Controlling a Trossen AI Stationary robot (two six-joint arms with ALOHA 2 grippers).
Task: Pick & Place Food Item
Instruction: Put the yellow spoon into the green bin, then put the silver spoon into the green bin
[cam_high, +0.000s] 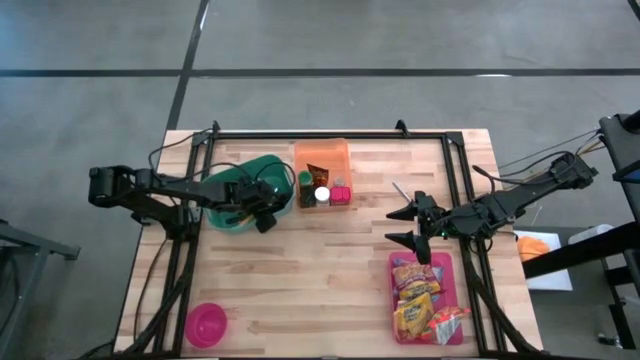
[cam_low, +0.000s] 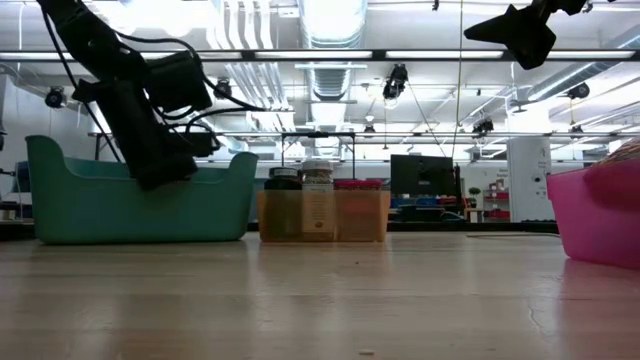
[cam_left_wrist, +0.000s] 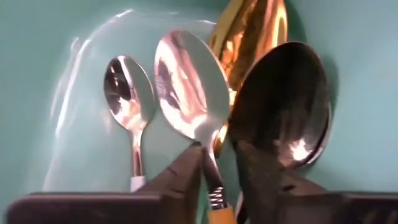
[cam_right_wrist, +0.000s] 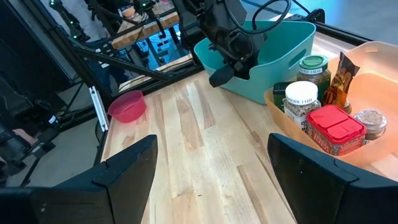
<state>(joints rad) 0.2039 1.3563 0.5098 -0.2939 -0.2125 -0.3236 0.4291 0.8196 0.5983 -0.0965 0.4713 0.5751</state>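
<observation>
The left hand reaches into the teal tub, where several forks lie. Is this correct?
Not quite: the left hand is in the teal tub, but spoons lie there, not forks. The left wrist view shows their rounded bowls.

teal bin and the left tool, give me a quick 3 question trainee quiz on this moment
1. True or false: the left tool is down inside the teal bin.
2. How many spoons lie in front of it? A) two B) four C) six
3. Which container holds the snack packets?

Key: 1 true. 2 B: small silver spoon, large silver spoon, gold spoon, dark spoon. 3 the pink tray beneath the right tool.
</observation>
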